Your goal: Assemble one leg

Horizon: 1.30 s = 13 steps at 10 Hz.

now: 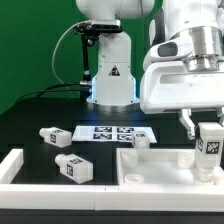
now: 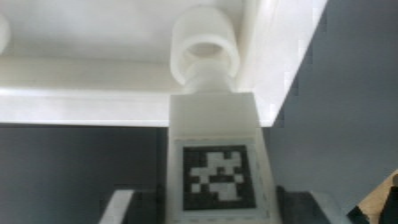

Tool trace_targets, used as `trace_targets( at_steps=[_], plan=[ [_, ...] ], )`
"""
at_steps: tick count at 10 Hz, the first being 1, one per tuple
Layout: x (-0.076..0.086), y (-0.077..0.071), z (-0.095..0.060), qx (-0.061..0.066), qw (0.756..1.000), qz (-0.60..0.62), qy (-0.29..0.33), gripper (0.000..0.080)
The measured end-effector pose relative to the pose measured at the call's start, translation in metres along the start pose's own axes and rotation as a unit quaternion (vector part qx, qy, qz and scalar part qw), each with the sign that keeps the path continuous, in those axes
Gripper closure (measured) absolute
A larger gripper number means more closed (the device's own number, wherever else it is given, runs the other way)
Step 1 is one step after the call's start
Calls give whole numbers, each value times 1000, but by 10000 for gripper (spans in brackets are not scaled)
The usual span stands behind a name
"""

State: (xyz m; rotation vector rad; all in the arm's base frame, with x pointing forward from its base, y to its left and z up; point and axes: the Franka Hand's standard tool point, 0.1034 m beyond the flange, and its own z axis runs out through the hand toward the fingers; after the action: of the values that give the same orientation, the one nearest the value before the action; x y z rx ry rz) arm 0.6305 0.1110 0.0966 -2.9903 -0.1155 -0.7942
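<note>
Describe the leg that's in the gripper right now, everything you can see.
The leg is a stubby white plastic-looking post, its blocky end bearing a square black-and-white tag. The gripper clamps it upright, narrower rounded end downward, over the white panel at the exterior view's right. Whether its tip touches the panel cannot be told.

White Franka arm (image 1: 108,60), a black triangle mark on its base and a blue glow at its foot, stands before a green backdrop (image 1: 30,45) on a black table (image 1: 25,120). At four o'clock in the exterior view are the white gripper (image 1: 205,132) and the leg (image 1: 208,145), white with a black-and-white square tag, blocky and pixel-like in the wrist view (image 2: 217,170). A loose leg (image 1: 52,135) at nine o'clock and a second loose leg (image 1: 72,168) at eight o'clock match it. The marker board (image 1: 118,131) is white with black tags. The panel (image 1: 170,170) is plain white.
</note>
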Motion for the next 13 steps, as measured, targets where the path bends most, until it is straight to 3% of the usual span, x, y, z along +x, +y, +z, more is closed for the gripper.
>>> trace_targets(
  at_steps=[4,8,9,10,11,12,13],
  plan=[
    [-10,-1,10,-1,1000,-3,-2,514],
    [-9,-1,14,-5,1000,-5,26,514],
    [-9,-1,14,-5,1000,-6,26,457],
    [-9,-1,14,-5,1000,-6,26,321],
    [-9,-1,14,-5,1000,-6,26,321],
    [-10,-1,15,-4,1000,-5,10,187],
    [-3,-2,11,1,1000,-2,-22,161]
  ],
)
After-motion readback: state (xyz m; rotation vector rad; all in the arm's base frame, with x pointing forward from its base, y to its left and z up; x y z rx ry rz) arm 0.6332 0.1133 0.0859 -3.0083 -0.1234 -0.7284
